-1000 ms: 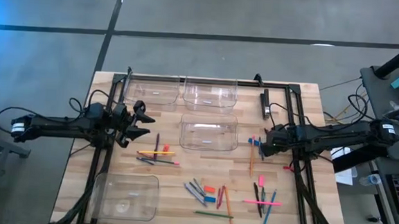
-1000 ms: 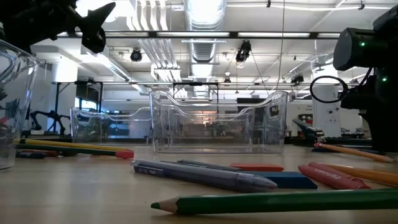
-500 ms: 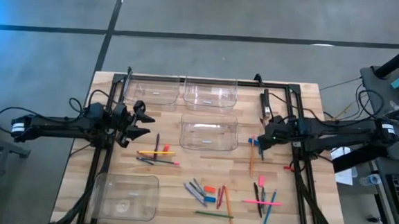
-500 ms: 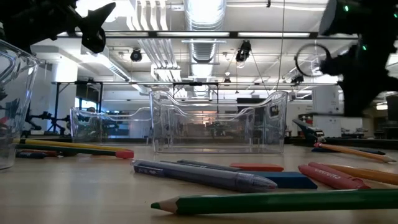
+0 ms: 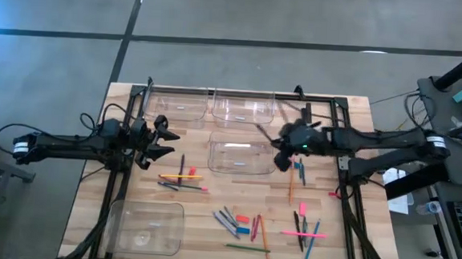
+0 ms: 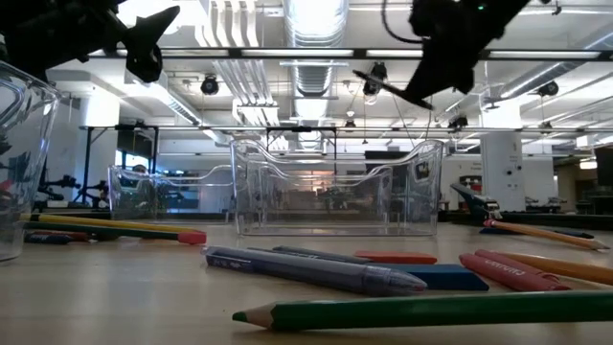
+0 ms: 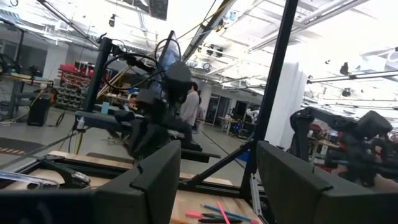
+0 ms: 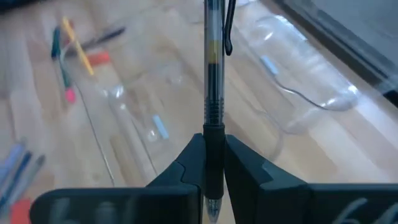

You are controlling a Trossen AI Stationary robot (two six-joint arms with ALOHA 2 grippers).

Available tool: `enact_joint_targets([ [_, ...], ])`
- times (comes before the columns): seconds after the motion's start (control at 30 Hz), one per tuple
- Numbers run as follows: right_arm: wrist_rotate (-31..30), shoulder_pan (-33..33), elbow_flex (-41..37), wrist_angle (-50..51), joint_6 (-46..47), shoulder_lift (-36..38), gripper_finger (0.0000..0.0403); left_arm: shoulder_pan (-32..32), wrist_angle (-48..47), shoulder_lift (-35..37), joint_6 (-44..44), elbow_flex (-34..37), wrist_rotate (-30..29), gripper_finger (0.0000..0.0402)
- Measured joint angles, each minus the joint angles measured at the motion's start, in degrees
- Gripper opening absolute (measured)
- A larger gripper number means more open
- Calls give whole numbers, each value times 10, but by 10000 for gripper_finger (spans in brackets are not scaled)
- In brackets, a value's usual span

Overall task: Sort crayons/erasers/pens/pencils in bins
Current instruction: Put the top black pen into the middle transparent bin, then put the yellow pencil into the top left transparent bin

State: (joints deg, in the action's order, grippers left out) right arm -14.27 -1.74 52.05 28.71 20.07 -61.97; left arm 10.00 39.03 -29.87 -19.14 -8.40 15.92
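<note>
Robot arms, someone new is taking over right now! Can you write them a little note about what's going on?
Right pincer: shut on a pen, held above the table by the middle bin.
Left pincer: open, holding nothing, hovering at the table's left side.
Done: nothing visibly sorted; the bins look empty.
Left: drop this pen, then sort the left cluster and the front-right scatter of pencils, pens, crayons and erasers.

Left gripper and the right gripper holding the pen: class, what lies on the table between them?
High view: the middle bin lies between the left gripper and right gripper, which holds a pen.
</note>
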Motion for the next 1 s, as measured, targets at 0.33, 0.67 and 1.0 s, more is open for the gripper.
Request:
enact_joint_targets([
  [0.33, 11, 0, 115, 13, -63, -196, 49, 0, 0, 0, 0, 0, 0, 196],
  [0.67, 8, 0, 207, 93, -86, -289, 181, 0, 0, 0, 0, 0, 0, 196],
  [1.0, 5, 29, 143, 101, -27, -203, 236, 0, 0, -1, 0, 0, 0, 196],
])
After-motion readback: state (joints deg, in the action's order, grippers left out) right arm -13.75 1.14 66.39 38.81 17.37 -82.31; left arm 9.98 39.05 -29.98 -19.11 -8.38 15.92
